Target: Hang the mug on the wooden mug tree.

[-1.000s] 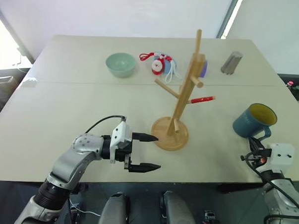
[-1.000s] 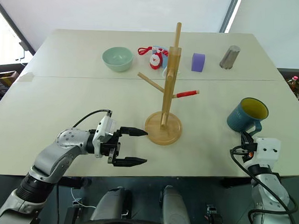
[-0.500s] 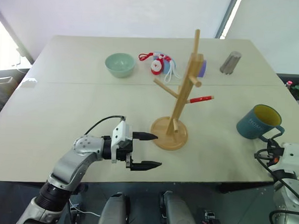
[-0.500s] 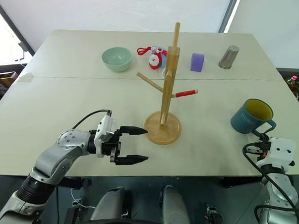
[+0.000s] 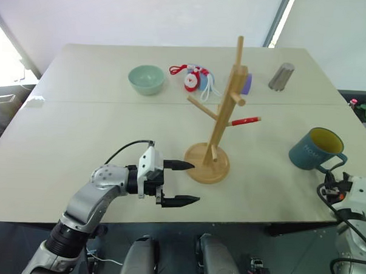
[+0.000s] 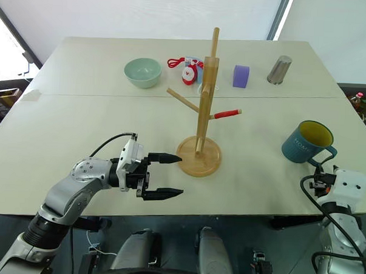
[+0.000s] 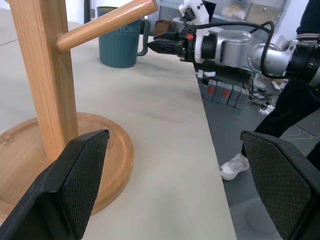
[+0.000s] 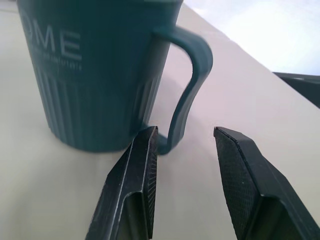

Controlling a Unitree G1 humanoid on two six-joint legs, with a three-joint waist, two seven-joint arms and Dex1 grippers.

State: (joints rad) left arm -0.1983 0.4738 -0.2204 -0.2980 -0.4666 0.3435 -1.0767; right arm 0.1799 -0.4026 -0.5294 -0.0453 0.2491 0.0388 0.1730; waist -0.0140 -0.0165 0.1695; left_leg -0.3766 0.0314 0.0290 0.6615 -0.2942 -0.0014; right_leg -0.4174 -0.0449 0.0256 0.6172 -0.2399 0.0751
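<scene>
Standing upright well right of the wooden mug tree [image 6: 201,122], the mug [image 6: 305,142] faces the right gripper [image 8: 182,150], fingers parted around its handle, while the left gripper [image 6: 163,174] gapes beside the tree's base.

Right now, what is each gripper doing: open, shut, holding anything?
Left gripper: open, holding nothing, beside the wooden mug tree base.
Right gripper: open, holding nothing, fingers either side of the mug handle's lower end.

mug [image 5: 313,149] — right of mug tree [image 5: 217,120]
</scene>
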